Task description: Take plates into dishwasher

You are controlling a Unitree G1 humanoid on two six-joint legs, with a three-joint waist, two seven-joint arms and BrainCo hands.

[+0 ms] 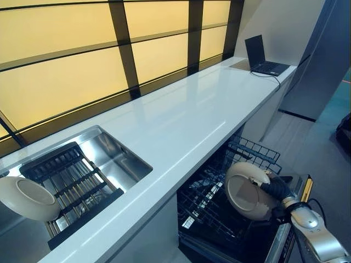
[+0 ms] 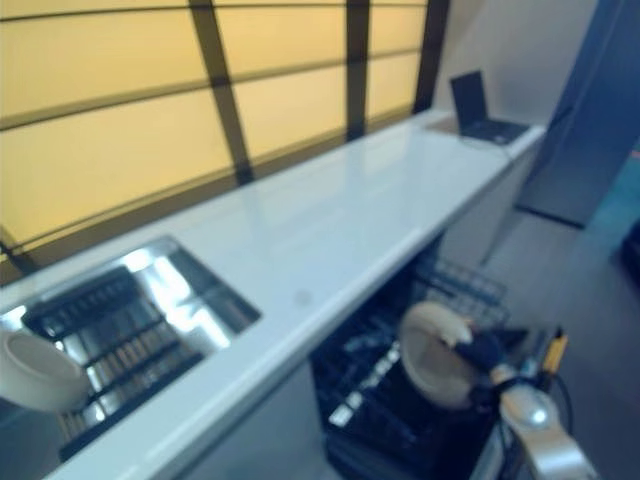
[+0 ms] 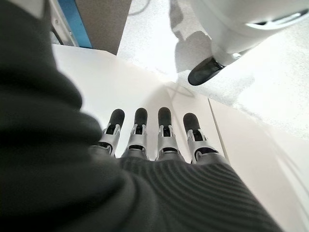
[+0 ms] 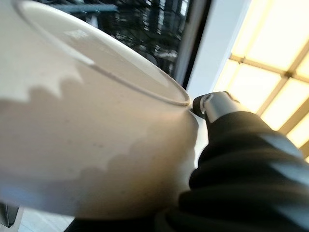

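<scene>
Glossy white counter (image 1: 181, 118), brushed steel sink (image 1: 112, 153), smooth ceramic plate (image 1: 244, 192).

Before you runs a long white tabletop (image 1: 181, 118) with a steel sink (image 1: 112, 156) set into its near end. Behind it, dark-framed window panels (image 1: 66, 66) glow warm yellow. An open laptop (image 1: 262, 57) sits at the far end, and the floor (image 1: 310, 145) is grey.

Cream plate (image 1: 245, 191) tilted on edge (over dishwasher rack (image 1: 219, 203)) — second plate (image 1: 28, 198) at sink.
</scene>
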